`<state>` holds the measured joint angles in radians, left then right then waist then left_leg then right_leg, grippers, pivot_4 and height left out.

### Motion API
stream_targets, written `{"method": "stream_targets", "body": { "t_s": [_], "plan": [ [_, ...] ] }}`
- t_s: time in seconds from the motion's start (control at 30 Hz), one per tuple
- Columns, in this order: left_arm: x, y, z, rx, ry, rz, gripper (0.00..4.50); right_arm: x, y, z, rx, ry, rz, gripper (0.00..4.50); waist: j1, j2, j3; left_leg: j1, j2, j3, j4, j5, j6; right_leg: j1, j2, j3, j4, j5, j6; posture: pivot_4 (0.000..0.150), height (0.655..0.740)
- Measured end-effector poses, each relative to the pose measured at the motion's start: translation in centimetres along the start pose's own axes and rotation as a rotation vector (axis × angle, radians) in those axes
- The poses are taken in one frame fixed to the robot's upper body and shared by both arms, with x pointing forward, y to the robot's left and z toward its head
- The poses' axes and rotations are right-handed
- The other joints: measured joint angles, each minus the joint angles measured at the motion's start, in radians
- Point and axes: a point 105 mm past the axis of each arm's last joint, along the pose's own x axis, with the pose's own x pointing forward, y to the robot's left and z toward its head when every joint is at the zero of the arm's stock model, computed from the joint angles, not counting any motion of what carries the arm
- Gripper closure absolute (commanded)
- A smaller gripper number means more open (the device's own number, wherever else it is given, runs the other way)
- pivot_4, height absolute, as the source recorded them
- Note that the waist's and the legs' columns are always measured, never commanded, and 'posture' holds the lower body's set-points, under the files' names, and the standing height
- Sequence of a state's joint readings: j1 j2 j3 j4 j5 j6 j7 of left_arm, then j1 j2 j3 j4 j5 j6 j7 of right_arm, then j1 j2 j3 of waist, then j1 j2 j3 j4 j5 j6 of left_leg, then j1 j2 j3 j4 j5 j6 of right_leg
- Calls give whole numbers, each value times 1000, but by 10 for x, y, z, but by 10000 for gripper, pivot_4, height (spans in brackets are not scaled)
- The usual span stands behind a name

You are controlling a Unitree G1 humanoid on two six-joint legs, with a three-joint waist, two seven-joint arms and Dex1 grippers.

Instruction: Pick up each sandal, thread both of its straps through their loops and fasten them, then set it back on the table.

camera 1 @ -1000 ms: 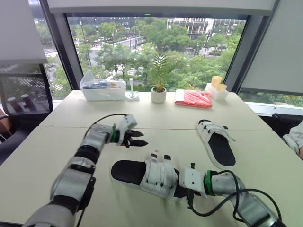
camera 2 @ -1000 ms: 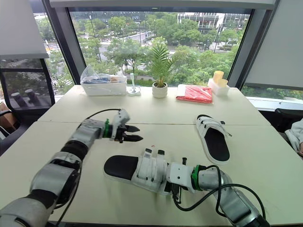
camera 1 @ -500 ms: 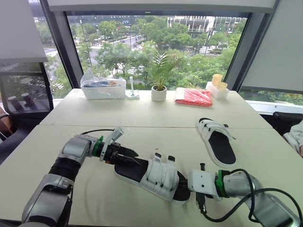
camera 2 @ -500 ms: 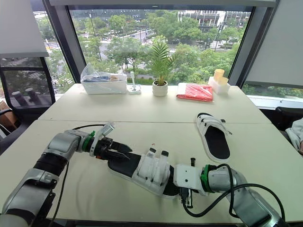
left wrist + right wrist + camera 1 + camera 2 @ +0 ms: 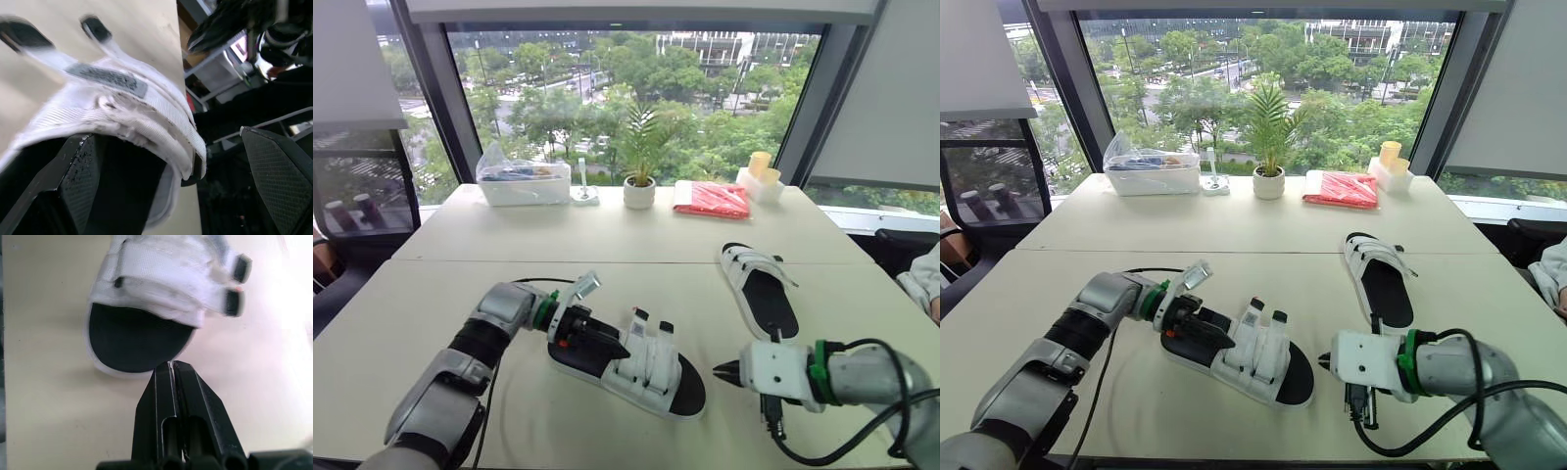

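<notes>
While left claw gapes at sandal heel | right claw pinched, empty

Two silver-grey arms with black joints: left arm, right arm. Each wrist has a green ring and a trailing black cable. The left gripper and right gripper have pale housings and textured black fingers.

Near sandal lies between left tool and right tool; far sandal behind.
</notes>
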<state>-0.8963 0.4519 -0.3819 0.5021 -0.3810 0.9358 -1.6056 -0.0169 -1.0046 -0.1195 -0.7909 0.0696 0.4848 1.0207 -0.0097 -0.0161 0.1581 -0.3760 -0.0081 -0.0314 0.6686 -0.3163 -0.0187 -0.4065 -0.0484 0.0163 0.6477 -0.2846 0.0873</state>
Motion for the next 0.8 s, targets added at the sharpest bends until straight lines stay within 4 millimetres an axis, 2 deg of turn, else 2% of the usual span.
{"method": "stream_targets", "body": {
  "t_s": [0.17, 0.23, 0.27, 0.37, 0.5, 0.53, 0.7, 0.8],
  "plan": [
    [14, -2, -4, -60, 31, -44, 562, -3, 0, 3, 27, 0, -12, 45000, 0, 0, 0, 0, 0, 0, 0, 0, 0, 0, 0, 1, 0, 0, 0, 1500, 7400],
    [19, -3, 2, -86, 27, -60, 5450, -3, 0, 3, 36, 4, -17, 45000, 2, 0, 0, 0, 0, 0, 0, 0, 0, 0, 0, 0, 0, 0, 0, 1500, 7400],
    [20, -3, 6, -96, 24, -62, 8453, -3, 0, 3, 40, 4, -19, 45000, 3, 0, 0, 0, 0, 0, 1, 0, 0, 0, 0, 0, 0, 0, 0, 1500, 7400],
    [21, 0, 9, -119, 17, -45, 21974, -3, 2, 2, 51, 8, -20, 45000, 0, 0, 0, 0, -1, 1, 1, 0, 0, 0, 0, 0, 0, 0, 0, 1500, 7400],
    [24, 2, 8, -133, 13, -48, 42369, -3, 2, 0, 67, 17, -29, 45000, -1, 0, 0, 0, 0, 1, 1, 0, 0, -1, 0, 0, 1, 0, 0, 1500, 7400],
    [24, 1, 9, -131, 11, -49, 44790, -3, 1, 0, 67, 18, -34, 45000, 0, 0, 0, 0, 0, 1, 1, 0, 0, -1, 0, 1, 1, 0, 0, 1500, 7400],
    [27, 1, 14, -148, -13, -35, 44790, -3, 1, -1, 67, 24, -38, 45000, 1, 0, 0, 0, 0, 1, 1, 0, 0, -1, 0, 1, 1, 0, 0, 1500, 7400],
    [34, 6, 40, -195, -184, -10, 44790, -3, 1, -2, 73, 27, -45, 45000, 11, 0, 0, -3, 0, 0, 5, 0, 1, -1, 0, 0, 2, 0, 0, 1500, 7400]
  ]
}}
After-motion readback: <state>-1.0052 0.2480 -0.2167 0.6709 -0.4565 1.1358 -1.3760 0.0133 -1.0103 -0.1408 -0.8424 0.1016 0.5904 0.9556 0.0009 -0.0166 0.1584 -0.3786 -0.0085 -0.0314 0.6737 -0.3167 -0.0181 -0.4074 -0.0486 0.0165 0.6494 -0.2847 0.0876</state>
